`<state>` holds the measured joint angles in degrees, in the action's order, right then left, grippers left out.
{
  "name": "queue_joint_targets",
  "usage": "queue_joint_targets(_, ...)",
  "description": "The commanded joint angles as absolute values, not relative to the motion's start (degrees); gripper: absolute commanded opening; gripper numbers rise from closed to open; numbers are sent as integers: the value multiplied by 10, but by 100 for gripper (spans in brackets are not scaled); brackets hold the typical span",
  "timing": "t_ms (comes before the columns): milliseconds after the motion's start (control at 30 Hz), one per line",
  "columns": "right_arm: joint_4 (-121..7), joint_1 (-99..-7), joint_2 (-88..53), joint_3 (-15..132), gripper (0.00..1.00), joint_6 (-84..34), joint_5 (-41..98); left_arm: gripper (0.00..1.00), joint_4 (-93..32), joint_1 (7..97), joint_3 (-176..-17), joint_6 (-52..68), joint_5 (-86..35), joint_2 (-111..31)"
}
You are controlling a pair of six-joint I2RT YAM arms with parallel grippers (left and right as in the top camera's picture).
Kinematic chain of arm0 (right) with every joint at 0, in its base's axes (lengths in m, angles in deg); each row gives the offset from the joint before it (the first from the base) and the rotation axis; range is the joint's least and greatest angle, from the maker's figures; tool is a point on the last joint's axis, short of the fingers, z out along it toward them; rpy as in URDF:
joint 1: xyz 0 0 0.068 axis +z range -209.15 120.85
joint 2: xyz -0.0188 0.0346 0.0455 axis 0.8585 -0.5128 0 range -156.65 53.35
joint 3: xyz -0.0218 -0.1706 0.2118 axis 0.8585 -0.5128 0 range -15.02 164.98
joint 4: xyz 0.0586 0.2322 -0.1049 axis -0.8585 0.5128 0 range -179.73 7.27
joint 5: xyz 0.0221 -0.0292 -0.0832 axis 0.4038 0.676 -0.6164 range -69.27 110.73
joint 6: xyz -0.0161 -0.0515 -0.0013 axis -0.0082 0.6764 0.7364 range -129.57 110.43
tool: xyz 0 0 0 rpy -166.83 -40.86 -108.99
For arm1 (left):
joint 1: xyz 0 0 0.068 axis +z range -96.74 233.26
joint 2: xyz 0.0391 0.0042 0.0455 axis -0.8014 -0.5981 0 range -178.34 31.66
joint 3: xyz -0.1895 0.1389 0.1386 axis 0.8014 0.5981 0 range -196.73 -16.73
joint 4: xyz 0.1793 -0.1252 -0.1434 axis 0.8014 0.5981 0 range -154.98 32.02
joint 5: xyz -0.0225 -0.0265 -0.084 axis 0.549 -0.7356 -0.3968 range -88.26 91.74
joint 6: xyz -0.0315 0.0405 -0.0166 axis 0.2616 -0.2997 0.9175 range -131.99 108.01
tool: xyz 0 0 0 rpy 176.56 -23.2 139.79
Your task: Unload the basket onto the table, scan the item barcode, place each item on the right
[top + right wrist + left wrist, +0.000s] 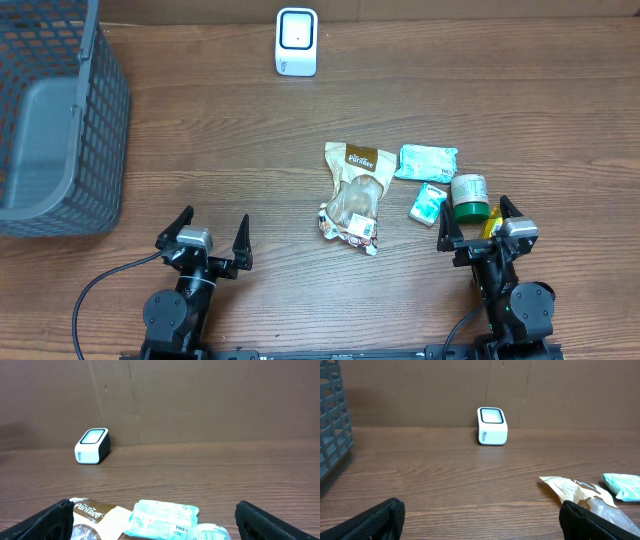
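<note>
Fingers spread on left gripper [214, 217] and right gripper [474, 212], near the table's [300, 300] front edge; open wood reaches the scanner [297, 41].

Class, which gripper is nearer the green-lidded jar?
Right. The right gripper has the green-lidded jar just ahead of its fingers; the left gripper is far off, beyond the snack bag.
</note>
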<state>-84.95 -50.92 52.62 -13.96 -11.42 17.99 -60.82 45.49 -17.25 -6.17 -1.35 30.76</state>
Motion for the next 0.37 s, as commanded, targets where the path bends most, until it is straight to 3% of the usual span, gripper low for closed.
queue_joint_targets(0, -851, -513, 532, -146, 100, -112, 185, 99, -606, 457, -170, -56, -7, 315)
queue_joint_targets(333, -851, -513, 532, -146, 100, -112, 185, 100, -606, 457, -170, -56, -7, 315)
